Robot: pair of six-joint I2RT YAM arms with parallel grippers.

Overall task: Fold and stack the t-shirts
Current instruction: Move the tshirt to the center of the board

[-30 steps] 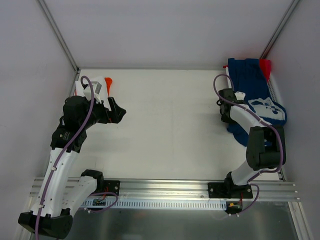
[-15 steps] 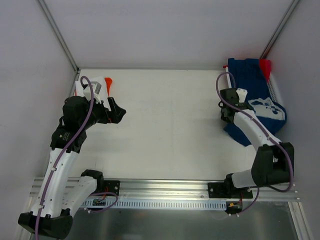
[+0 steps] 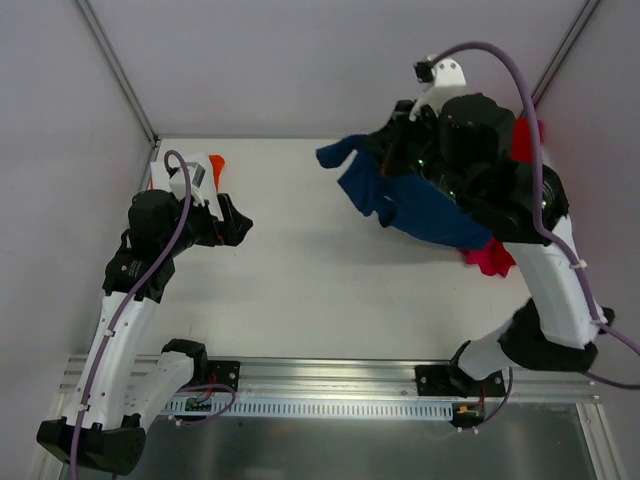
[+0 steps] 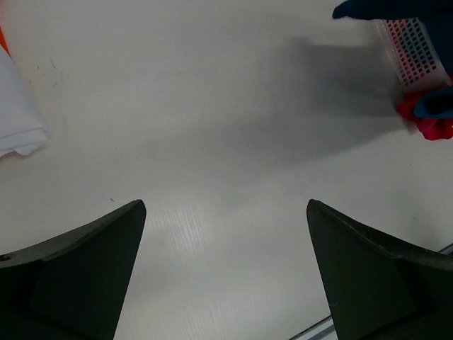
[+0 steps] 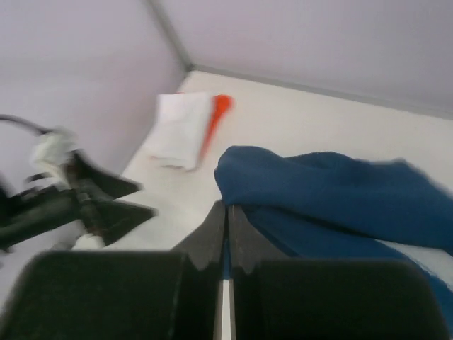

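Observation:
My right gripper (image 5: 226,212) is shut on a fold of the navy blue t-shirt (image 5: 333,191) and holds it high above the table. In the top view the shirt (image 3: 420,205) hangs from the raised right arm over the table's back right. A pink-red shirt (image 3: 490,258) lies under it, and it also shows in the left wrist view (image 4: 425,124). A red shirt (image 3: 527,135) shows at the back right. A folded white shirt (image 3: 165,165) on an orange one (image 3: 217,165) sits at the back left. My left gripper (image 3: 235,220) is open and empty beside that stack.
The white mesh basket (image 4: 414,46) stands at the right, mostly hidden by the right arm in the top view. Grey walls enclose the table on the back and both sides. A metal rail (image 3: 330,375) runs along the near edge.
The right arm has swung up and to the left, lifting the navy shirt off the basket at the right. The pink-red shirt is now uncovered. The left arm has not moved.

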